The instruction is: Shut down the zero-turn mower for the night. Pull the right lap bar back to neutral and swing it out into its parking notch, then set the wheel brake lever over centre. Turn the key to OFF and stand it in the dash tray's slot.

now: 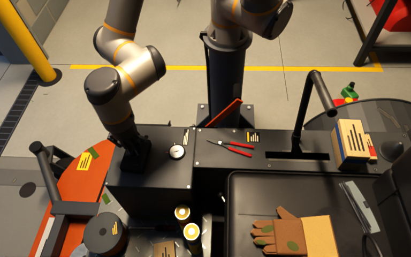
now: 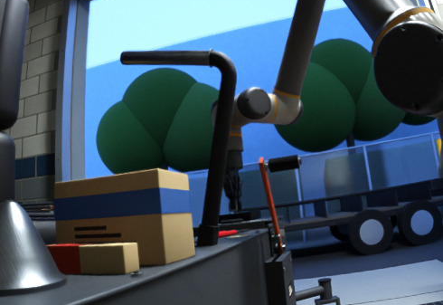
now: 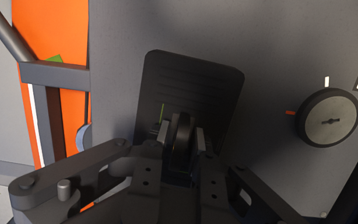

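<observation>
The key (image 3: 182,139), a dark round-headed piece, stands upright in the dash tray (image 3: 188,99) (image 1: 133,159) on the left of the dash, between my fingers. My gripper (image 3: 181,137) (image 1: 134,152) is open around the key head, with a small gap showing on each side. The empty key switch (image 3: 328,117) (image 1: 177,152) sits to the right of the tray. The right lap bar (image 1: 306,108) (image 2: 217,140) rises from its slot on the console. The red wheel brake lever (image 1: 224,112) (image 2: 269,203) leans at the back edge.
Behind the console stands the arm's pedestal (image 1: 225,73). Red-handled pliers (image 1: 233,147) lie on the console, with cardboard boxes (image 1: 352,143) to the right. A glove (image 1: 284,232) lies on the seat pan. The orange fender (image 1: 80,181) lies left of the dash.
</observation>
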